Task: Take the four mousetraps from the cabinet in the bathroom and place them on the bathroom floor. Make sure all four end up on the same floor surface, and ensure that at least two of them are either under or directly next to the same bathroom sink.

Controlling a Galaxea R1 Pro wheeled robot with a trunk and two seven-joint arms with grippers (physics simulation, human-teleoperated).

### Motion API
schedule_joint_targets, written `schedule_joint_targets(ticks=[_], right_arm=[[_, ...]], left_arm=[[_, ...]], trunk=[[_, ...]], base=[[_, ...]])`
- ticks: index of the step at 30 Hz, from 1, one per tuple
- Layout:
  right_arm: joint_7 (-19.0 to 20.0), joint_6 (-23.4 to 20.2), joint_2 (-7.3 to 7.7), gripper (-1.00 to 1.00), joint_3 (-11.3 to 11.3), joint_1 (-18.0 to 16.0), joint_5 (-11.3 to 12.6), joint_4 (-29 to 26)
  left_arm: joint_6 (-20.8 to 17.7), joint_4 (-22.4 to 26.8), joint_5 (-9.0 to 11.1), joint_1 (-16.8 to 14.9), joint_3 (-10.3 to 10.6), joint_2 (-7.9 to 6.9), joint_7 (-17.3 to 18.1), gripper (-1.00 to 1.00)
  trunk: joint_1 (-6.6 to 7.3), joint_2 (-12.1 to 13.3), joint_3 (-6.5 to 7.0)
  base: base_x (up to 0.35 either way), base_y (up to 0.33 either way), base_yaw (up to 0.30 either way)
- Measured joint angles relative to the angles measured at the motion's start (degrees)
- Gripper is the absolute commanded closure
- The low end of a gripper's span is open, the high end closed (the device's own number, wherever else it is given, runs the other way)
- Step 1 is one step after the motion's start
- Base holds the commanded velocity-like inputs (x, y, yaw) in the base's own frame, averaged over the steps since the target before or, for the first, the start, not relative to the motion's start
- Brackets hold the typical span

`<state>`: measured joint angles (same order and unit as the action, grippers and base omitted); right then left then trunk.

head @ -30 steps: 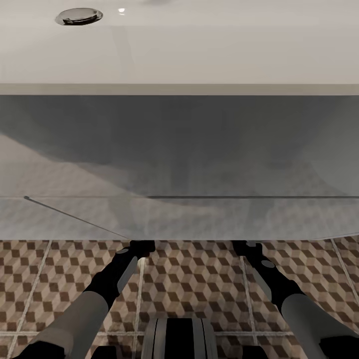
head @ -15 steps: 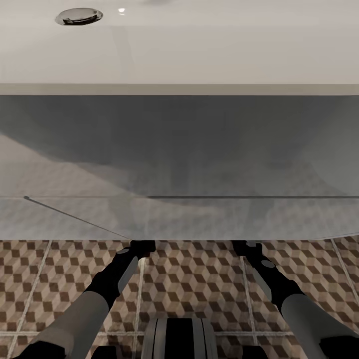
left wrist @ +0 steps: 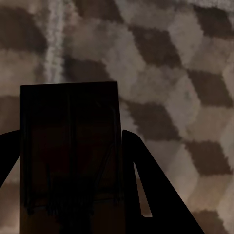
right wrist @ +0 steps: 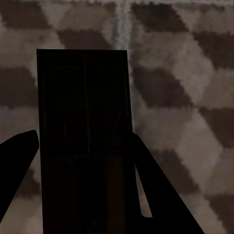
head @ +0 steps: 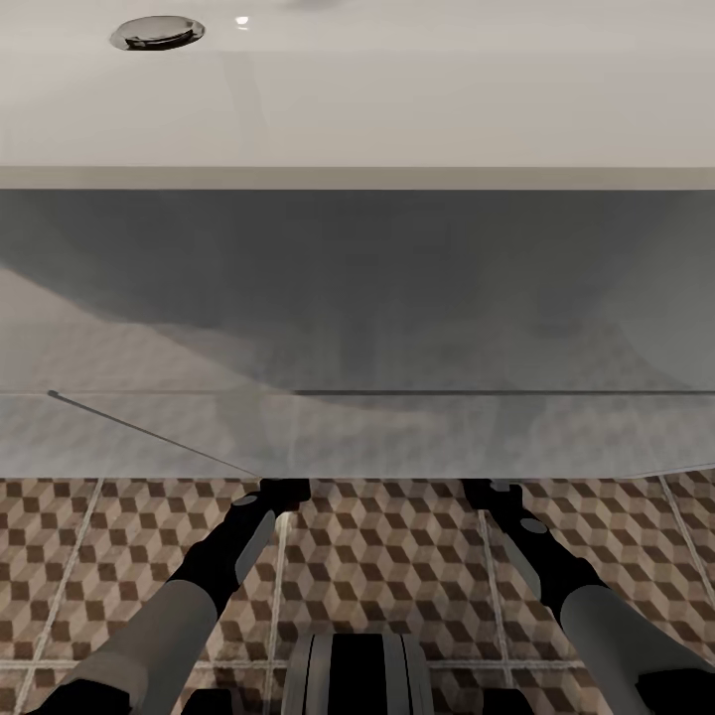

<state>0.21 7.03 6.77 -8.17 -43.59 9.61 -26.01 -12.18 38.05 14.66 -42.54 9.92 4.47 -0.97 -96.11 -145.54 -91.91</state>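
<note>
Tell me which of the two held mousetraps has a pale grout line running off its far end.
The mousetrap in the left claw: a grout line leaves its far edge. The right claw's mousetrap has the grout line off to one corner.

Chrome drain (head: 157, 32) sits in white basin.

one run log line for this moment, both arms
left end effector: holds mousetrap | right end effector: holds mousetrap | over bathroom floor | under sink front

I'm in a bathroom: a wide white sink (head: 397, 99) with a chrome drain (head: 157, 32) at far left, cube-patterned floor tiles (head: 397, 556) near me.
</note>
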Motion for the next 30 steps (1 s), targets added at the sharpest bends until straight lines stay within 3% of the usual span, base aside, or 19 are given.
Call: schedule_joint_targets(ticks=[30], right_arm=[[-0.1,-0.1,-0.16,1.0,0.0,0.0,0.1,0.0]], left_arm=[[0.2,0.1,0.0,0.0,0.0,-0.34,0.0,1.0]], trunk=[[0.0,0.0,0.0]], base=[[0.0,0.0,0.0]])
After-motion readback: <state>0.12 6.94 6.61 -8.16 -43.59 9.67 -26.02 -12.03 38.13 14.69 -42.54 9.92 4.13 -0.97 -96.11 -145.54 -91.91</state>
